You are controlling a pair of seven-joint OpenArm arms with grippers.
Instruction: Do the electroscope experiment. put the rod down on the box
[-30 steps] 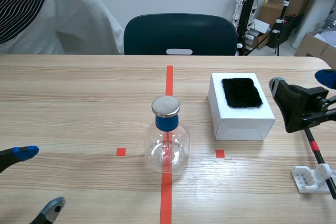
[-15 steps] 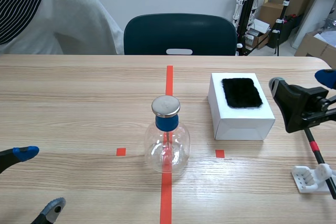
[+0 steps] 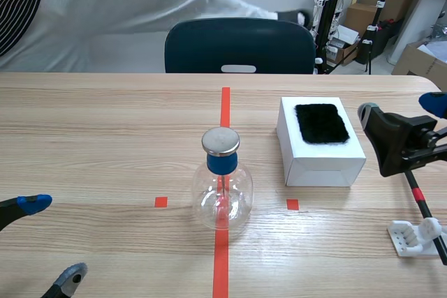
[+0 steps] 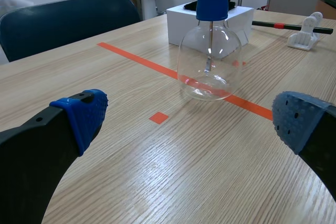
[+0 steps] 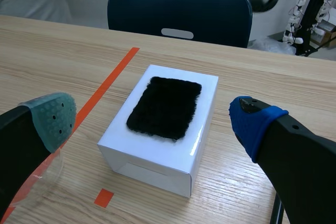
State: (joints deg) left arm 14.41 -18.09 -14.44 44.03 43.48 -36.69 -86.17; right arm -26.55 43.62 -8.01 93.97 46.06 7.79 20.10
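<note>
**Rod on its stand, both pincers released**

The left gripper gapes wide, near-left of the electroscope. The right gripper, also spread and holding nothing, hangs to the electroscope's right, hiding the far end of the black rod in the scene view. The left wrist view shows that rod lying across its white stand, off the white box. The scene view and the right wrist view show the box's black fur pad fully. Beyond the electroscope are a dark chair and a person's sleeve.
</note>
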